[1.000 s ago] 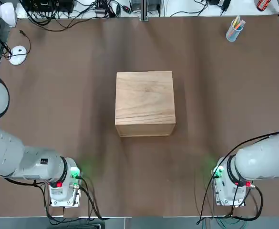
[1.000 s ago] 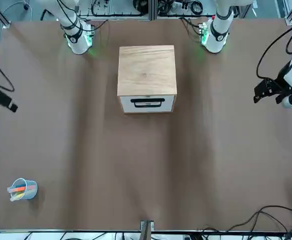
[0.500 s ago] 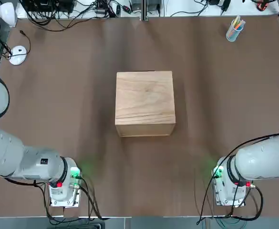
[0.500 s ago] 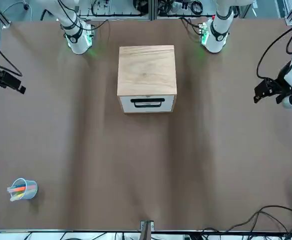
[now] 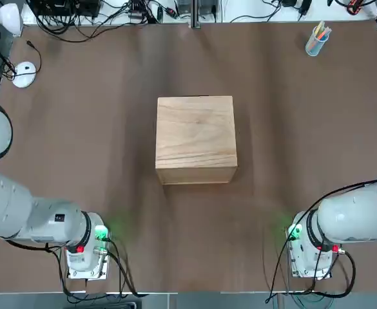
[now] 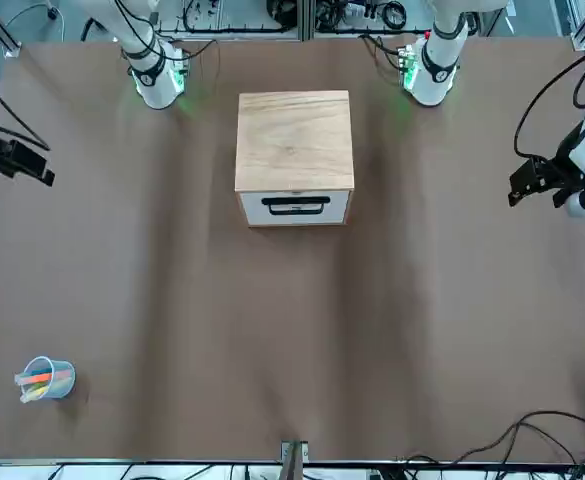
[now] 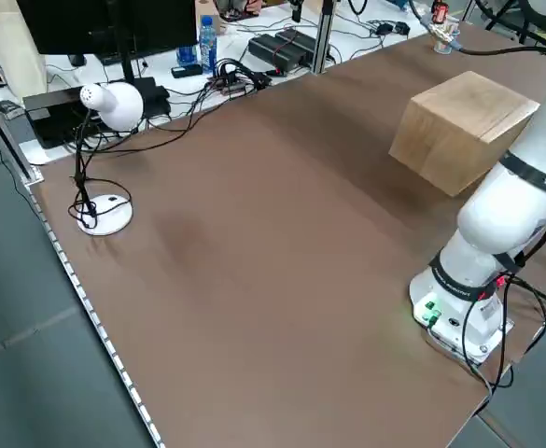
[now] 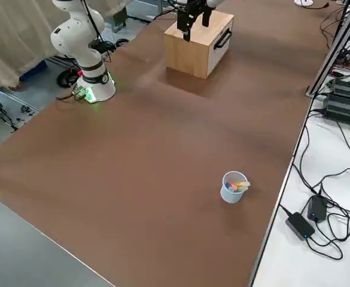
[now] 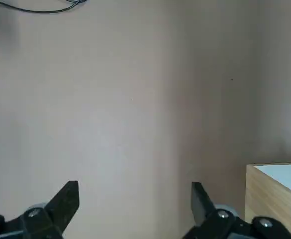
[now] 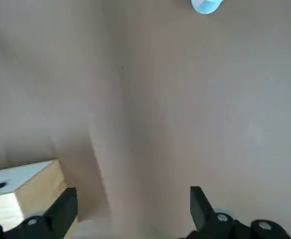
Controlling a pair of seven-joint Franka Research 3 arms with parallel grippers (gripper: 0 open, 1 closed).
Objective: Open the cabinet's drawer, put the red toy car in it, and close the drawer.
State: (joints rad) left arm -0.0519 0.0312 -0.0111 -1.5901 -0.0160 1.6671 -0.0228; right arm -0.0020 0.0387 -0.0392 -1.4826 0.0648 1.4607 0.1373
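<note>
The right gripper (image 6: 42,170) is being the thing that changes most: in the front view it is showing now farther toward the robot's side and a little more inward than one second ago. It is hovering in the air, showing near the bench's right edge in that view. Its hand is released, the two fingers (image 10: 60,211) are standing wide apart, and nothing is lying between them.

The left gripper (image 6: 520,183) is keeping its same place in the front view, raised in the air and showing toward the bench's left edge. It is also released, with its fingers (image 9: 63,204) spread wide and holding nothing.

The cabinet (image 5: 196,132) is not moving. It is resting upright near the middle of the bench (image 5: 194,251), well apart from all its edges. The drawer (image 6: 296,208) is staying fully inside the cabinet, its white front with the black handle (image 6: 295,201) turning to the bench's far edge. Where the red toy car is, I cannot tell.

The cup with markers (image 5: 317,40) is standing as before near the bench's far right corner. The white round base (image 5: 24,74) is staying too, near the far left corner. In the top view, a black cable (image 5: 367,3) is now passing by the red can (image 5: 354,8) beyond the far edge.
</note>
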